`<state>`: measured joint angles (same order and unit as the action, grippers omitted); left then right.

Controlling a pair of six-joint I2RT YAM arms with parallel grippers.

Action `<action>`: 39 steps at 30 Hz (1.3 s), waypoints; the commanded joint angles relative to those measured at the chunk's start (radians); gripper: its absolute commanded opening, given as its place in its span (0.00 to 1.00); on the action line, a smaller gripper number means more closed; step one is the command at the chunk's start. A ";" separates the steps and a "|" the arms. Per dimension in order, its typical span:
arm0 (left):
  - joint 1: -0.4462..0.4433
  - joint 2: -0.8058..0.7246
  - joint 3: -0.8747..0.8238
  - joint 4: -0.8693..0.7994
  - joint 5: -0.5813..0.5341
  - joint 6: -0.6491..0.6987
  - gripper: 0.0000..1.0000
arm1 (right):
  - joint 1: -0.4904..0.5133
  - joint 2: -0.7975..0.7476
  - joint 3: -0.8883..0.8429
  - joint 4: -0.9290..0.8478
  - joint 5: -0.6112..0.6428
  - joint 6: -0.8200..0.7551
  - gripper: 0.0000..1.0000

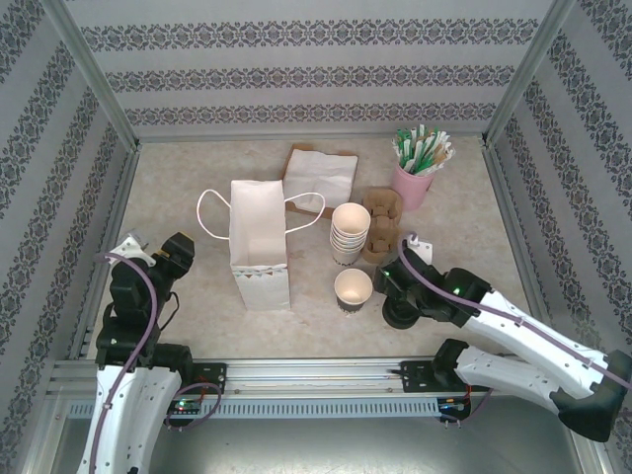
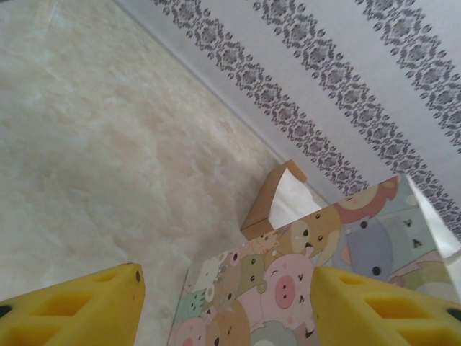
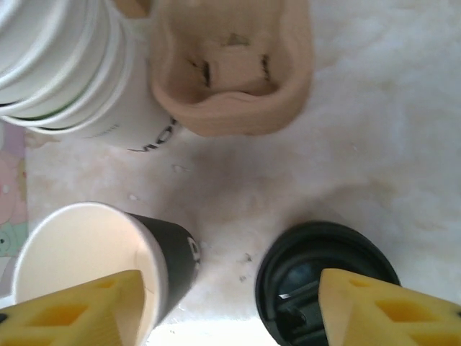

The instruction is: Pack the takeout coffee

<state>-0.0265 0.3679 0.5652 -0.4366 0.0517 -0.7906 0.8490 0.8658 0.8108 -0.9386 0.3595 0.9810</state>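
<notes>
The right tool (image 1: 395, 284) (image 3: 230, 288) hangs low over the counter (image 1: 168, 188) with its yellow fingers (image 3: 94, 310) spread wide. Nothing is gripped between them. One finger stands in front of an open cup and the other in front of a black lid. The left tool (image 1: 178, 252) (image 2: 225, 288) sits near the left wall, its jaws also parted and empty, facing the cartoon-animal print on the side of a bag.

That white paper bag (image 1: 259, 232) (image 2: 288, 288), with a loop handle on each side, is the biggest thing on the counter and sits near the middle. It stands upright. Behind it, toward the back wall, is a flat pile of white and brown paper (image 1: 321, 176). Right of the bag is a stack of lidless white cups (image 1: 349, 232) (image 3: 57, 65), and touching its right side is a brown moulded cup carrier (image 1: 383, 222) (image 3: 230, 65). A pink cup (image 1: 413, 186) holding green and white sticks (image 1: 423, 148) stands behind the carrier.

Just in front of the stack is a single open cup (image 1: 353, 288) (image 3: 79, 259), white inside and black outside, with no lid. The takeout coffee (image 3: 310, 252) is just right of this cup and apart from it. It sits on the counter right under the right tool, outside the bag. From above, the wrist view shows its round black lid, which hides the cup beneath.
</notes>
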 commanded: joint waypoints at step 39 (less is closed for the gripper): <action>-0.009 0.143 -0.150 0.072 0.143 -0.110 0.65 | -0.118 0.197 -0.147 -0.035 -0.178 0.033 0.78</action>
<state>-0.0265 0.5125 0.4286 -0.4099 0.1833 -0.8886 0.7410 1.0576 0.6712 -0.9642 0.1814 1.0218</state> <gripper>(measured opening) 0.645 0.775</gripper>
